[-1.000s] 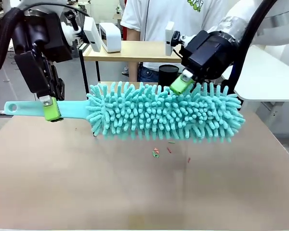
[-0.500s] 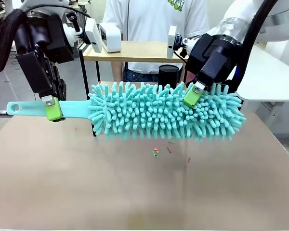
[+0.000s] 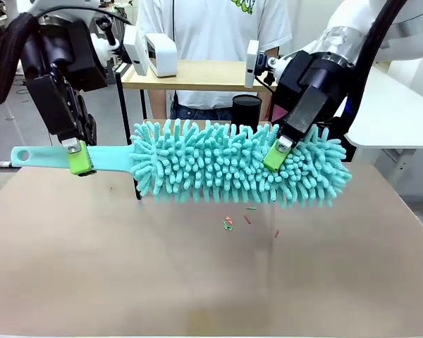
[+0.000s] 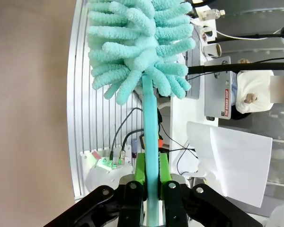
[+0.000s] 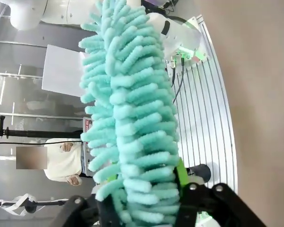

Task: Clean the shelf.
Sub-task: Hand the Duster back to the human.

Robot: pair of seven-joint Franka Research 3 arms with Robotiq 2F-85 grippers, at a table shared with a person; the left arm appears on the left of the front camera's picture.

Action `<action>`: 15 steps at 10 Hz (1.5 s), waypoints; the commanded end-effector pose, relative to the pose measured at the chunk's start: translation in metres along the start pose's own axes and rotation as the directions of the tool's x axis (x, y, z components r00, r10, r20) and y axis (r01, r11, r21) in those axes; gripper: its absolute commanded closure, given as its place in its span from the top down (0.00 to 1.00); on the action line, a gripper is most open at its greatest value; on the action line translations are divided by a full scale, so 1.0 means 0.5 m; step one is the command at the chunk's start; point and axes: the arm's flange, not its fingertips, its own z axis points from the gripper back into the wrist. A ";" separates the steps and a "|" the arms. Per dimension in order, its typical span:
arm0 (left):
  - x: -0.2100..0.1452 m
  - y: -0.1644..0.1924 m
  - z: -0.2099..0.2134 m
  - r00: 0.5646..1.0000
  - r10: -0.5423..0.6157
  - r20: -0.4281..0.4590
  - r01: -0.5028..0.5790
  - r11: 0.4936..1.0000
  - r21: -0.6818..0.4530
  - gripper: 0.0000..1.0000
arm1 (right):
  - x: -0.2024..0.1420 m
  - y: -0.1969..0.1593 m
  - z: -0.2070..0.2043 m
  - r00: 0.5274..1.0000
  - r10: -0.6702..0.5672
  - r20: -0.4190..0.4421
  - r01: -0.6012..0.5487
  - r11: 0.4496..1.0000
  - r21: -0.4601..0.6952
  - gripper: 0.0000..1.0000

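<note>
Holding the duster at both ends, over the counter

Nearest: bare brown counter (image 3: pixel 92 282), a few small scraps (image 3: pixel 229 223) lying mid-surface under the duster.

Above it, duster (image 3: pixel 233 165) held level and clear of the counter. Left hand (image 3: pixel 78 158) clenched on the flat teal handle (image 3: pixel 106 158); left wrist view confirms it, handle pinched between the green pads (image 4: pixel 140 169).

Right hand (image 3: pixel 273 156) sunk into the fluffy head toward its far end. Right wrist view shows fingers either side of the noodles, one green pad (image 5: pixel 181 175) pressed against them. Jaws look part-way in; cannot tell if the grip is firm.

Behind the duster: shelf (image 3: pixel 190 74), top board light wood, black legs, mostly screened by the head. A person (image 3: pixel 211 28) stands past it.

Doing the step well, as I judge it:
- seat the right hand on the core, not loose noodles, or the head will slip.
- keep both hands moving together so the handle does not twist.
- lift over the shelf board before sweeping; avoid snagging the frame.
</note>
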 end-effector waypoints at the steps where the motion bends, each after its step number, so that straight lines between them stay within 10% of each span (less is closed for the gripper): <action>1: 0.004 -0.005 -0.001 0.999 0.007 0.036 -0.007 1.000 0.000 0.13 | 0.007 -0.002 0.006 0.999 0.019 -0.025 -0.019 1.000 -0.016 0.00; 6: 0.001 -0.004 0.001 0.999 0.022 0.047 -0.022 1.000 0.011 0.13 | 0.009 -0.002 0.005 0.999 0.021 -0.040 -0.021 1.000 -0.015 0.00; 9: -0.017 -0.017 0.016 0.997 0.017 0.079 -0.021 0.999 0.046 1.00 | 0.005 -0.001 0.010 0.999 0.018 -0.030 -0.018 1.000 -0.023 0.00; 11: -0.085 -0.024 0.048 0.979 0.051 0.199 -0.065 0.996 0.068 1.00 | -0.011 -0.002 0.021 1.000 0.004 -0.003 -0.004 0.999 -0.037 0.00; 13: -0.220 -0.011 0.085 0.895 0.143 0.423 -0.189 0.979 0.071 1.00 | -0.072 0.008 0.061 0.995 -0.035 0.090 0.042 0.996 -0.077 0.00; 15: -0.384 0.011 0.108 0.675 0.140 0.724 -0.232 0.972 0.029 1.00 | -0.200 0.059 0.126 0.943 -0.095 0.319 0.139 0.983 -0.117 0.00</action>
